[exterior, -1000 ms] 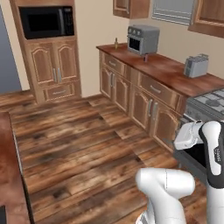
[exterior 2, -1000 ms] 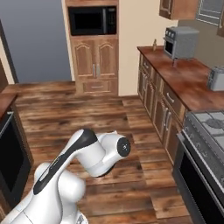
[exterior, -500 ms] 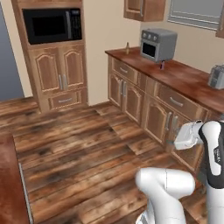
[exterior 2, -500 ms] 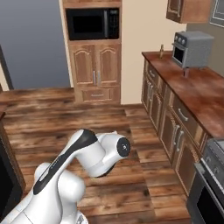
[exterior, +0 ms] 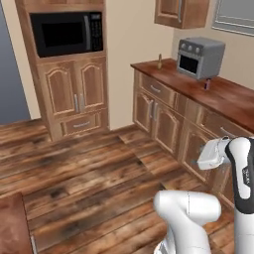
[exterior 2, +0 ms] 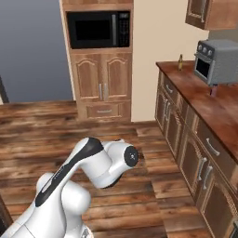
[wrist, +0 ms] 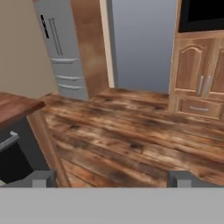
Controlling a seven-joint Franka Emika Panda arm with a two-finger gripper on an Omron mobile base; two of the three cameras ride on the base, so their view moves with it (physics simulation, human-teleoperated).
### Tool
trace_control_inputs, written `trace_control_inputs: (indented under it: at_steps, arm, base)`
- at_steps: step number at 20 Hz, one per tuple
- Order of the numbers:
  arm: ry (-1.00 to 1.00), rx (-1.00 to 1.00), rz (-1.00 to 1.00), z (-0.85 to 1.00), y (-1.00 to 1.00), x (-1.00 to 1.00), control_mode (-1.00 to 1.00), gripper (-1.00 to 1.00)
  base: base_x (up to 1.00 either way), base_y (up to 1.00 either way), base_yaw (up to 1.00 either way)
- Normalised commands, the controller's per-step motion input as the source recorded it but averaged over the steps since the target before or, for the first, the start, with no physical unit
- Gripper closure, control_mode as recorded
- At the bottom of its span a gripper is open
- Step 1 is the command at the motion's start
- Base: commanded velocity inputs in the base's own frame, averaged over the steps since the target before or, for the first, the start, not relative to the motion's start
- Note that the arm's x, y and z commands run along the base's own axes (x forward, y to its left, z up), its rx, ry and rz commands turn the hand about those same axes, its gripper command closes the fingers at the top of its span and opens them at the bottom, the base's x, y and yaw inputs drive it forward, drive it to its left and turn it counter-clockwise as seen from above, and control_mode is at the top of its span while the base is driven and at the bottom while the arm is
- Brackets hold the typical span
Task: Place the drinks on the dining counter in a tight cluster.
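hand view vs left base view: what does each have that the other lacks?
Hand view alone: a grey refrigerator, the corner of a wood counter, and the gripper, jaws wide apart, nothing between them.

Left base view alone: the grey toaster oven, the long wood counter under it, a small amber bottle near that counter's far end, a dark small item beside the oven, and the microwave's front.

Both: the plank floor and the tall cabinet's arched doors.

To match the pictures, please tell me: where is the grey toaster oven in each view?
Left base view: grey boxy toaster oven upper right, on the counter.
Right base view: toaster oven at right edge, on the counter.
Hand view: not in it.
Shared landmark: black built-in microwave.
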Motion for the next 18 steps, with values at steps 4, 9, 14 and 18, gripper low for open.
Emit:
trace_control_inputs:
  at_steps: [4,9,14,18]
  arm:
    - [0.00,0.00,0.00,0.00,0.00,0.00,1.00,-1.00]
    - [0.00,0.00,0.00,0.00,0.00,0.00,1.00,-1.00]
    - [0.00,0.00,0.00,0.00,0.00,0.00,1.00,-1.00]
    - [0.00,0.00,0.00,0.00,0.00,0.00,1.00,-1.00]
  base:
    - [0.94,0.06,-0.02]
    - [0.92,0.07,-0.07]
    - [0.68,0.22,-0.41]
    - [0.50,0.29,-0.62]
